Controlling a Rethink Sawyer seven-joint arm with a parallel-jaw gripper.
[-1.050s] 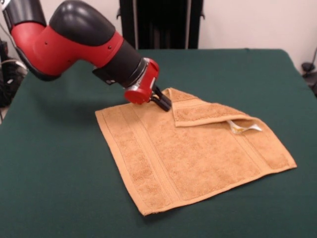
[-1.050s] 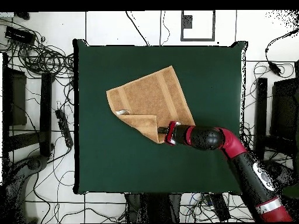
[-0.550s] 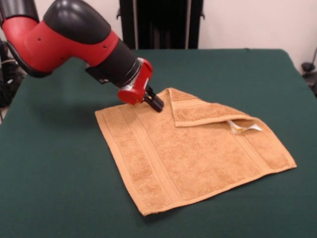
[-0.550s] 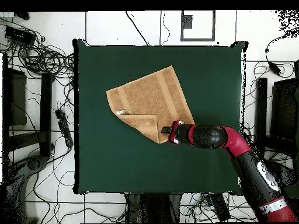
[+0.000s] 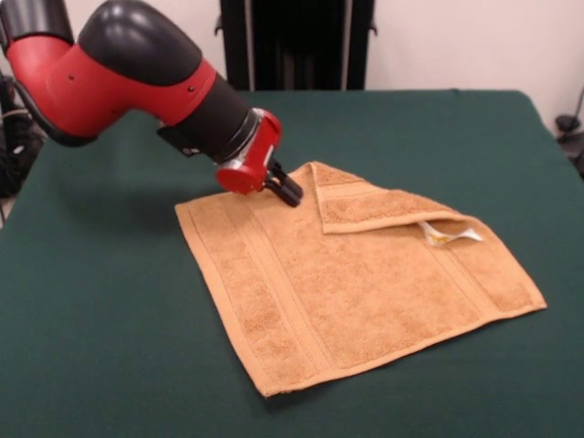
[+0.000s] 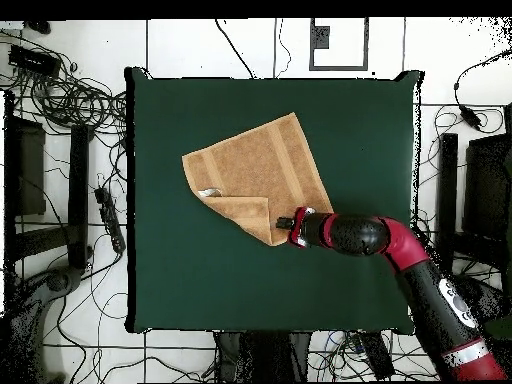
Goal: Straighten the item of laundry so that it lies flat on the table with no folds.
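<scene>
Dark green cloth covers the large rectangular table [image 5: 109, 301], which fills most of the front view, with a pale wall and a black stand behind it; from overhead the table [image 6: 200, 290] sits on a white tiled floor strewn with black cables [image 6: 60, 95]. Near the table's middle lies the roughly square orange-tan terry towel [image 5: 356, 283], mostly spread flat but with its far corner folded back over itself into a triangular flap [image 5: 365, 205]. A small white care tag [image 5: 449, 234] pokes out from under the flap's edge. Overhead, the towel [image 6: 255, 165] lies turned diamond-wise, the folded part toward the bottom of the picture. The red and black robot arm [image 5: 119, 73] reaches in at a slant, and its small black gripper [image 5: 285, 187] sits at the towel's far edge, just beside the tip of the flap; overhead the gripper [image 6: 285, 222] is at the same folded corner. Its fingers are pressed together.
</scene>
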